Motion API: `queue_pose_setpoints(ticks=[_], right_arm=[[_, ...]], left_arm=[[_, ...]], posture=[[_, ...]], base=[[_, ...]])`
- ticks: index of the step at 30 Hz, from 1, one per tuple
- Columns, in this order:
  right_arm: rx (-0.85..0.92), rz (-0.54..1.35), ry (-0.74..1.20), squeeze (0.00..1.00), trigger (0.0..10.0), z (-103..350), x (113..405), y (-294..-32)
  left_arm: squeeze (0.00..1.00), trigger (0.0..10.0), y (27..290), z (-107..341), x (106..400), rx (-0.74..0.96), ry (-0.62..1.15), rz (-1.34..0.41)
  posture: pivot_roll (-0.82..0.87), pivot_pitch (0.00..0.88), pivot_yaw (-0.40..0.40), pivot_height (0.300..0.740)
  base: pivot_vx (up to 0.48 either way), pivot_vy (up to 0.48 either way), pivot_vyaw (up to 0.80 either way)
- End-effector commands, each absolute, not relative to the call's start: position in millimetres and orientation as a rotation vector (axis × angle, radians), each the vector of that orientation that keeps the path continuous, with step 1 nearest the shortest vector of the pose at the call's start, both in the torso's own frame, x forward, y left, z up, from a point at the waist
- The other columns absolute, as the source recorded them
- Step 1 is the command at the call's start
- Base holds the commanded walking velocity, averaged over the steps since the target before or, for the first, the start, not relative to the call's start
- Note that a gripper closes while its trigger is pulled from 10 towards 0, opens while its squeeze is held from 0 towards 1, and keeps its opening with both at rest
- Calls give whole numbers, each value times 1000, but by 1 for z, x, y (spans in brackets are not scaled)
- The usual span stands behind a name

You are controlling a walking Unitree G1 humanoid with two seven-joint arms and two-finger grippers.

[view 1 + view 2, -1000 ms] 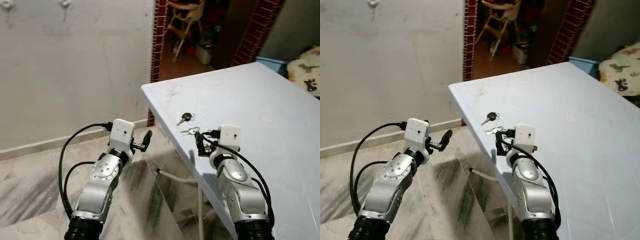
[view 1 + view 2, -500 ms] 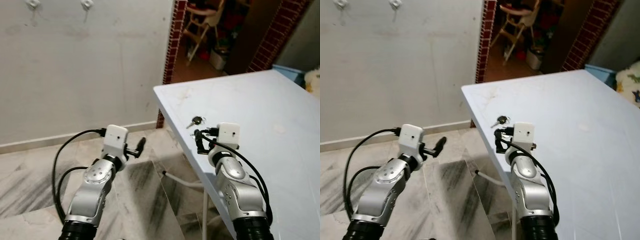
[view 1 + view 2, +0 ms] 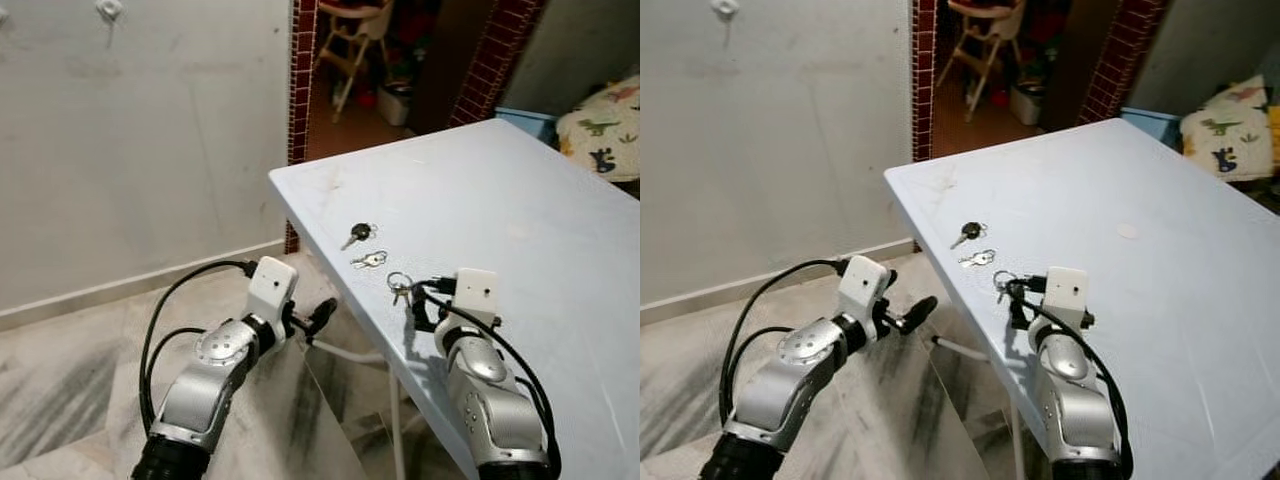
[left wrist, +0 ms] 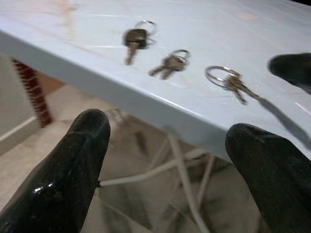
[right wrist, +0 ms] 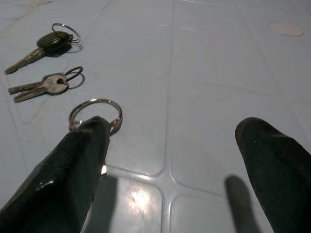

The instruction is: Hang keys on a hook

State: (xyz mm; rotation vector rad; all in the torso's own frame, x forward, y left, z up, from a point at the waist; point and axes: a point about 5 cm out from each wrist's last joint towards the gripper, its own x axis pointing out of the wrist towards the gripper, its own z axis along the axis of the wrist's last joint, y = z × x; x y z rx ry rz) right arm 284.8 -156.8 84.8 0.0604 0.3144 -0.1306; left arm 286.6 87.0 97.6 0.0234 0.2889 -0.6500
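The worktop [image 3: 520, 190] lies bare and open beyond three key sets near its front edge: a black-headed key [image 3: 357, 234], a pair of small keys [image 3: 369, 260] and a key ring [image 5: 95, 112]. The right hand [image 5: 170, 160], fingers spread, has one fingertip [image 5: 90, 133] near the ring. The left hand [image 3: 318, 315] hangs off the edge, over open floor [image 3: 70, 370].

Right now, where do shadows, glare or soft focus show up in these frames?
Right wrist view: a glare spot on the table, with the claw's finger shadows beside it. Left wrist view: near fingertips sharp, but the key ring a little soft. Eye views: even light, reasonably sharp.
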Motion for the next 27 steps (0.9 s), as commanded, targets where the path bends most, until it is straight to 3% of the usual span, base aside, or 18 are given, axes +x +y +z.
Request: queue_pose_setpoints(ticks=[1,10,27], right_arm=[[62,-121,308,0,10000,89,285,-156],[99,70,358,0,10000,85,279,-131],[72,-6,352,0,10000,84,312,-119]], left_arm=[[0,10000,83,102,287,19,290,-693],[0,10000,86,108,281,-1,312,-740],[0,10000,82,116,273,3,340,-855]], posture=[[89,0,-84,740],[95,0,-96,740],[126,0,-90,740]], base=[[0,0,0],[0,0,0],[0,0,0]])
